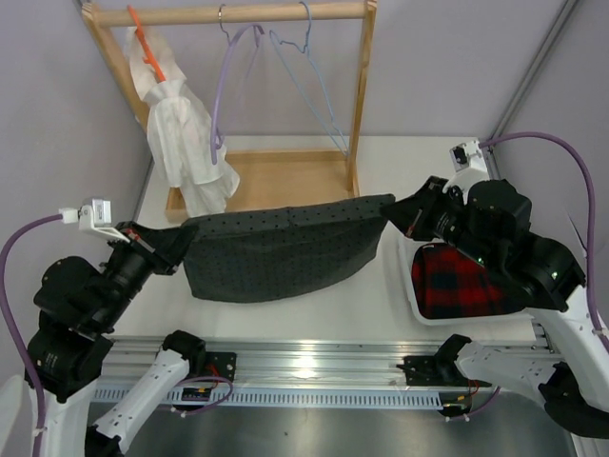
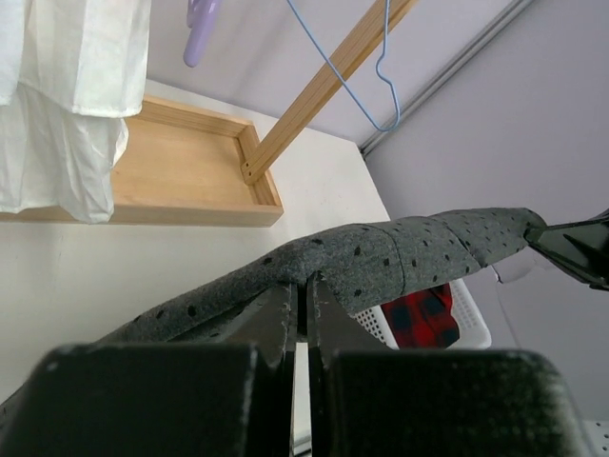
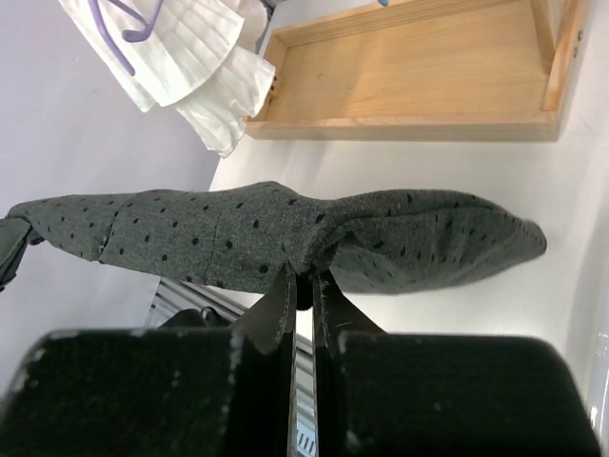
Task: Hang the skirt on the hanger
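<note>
Between the two arms, the dotted charcoal skirt (image 1: 276,249) is held stretched out. Its left corner is pinched by the closed jaws of the left gripper (image 1: 183,245), its right corner by those of the right gripper (image 1: 397,211). Farther back, the light-blue wire hanger (image 1: 321,88) is hung on the wooden rack (image 1: 247,13).

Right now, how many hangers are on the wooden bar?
3. An orange hanger at the left end of the bar, under the white garment; a lavender hanger in the middle; a thin light-blue hanger just right of it. None looks hidden.
</note>
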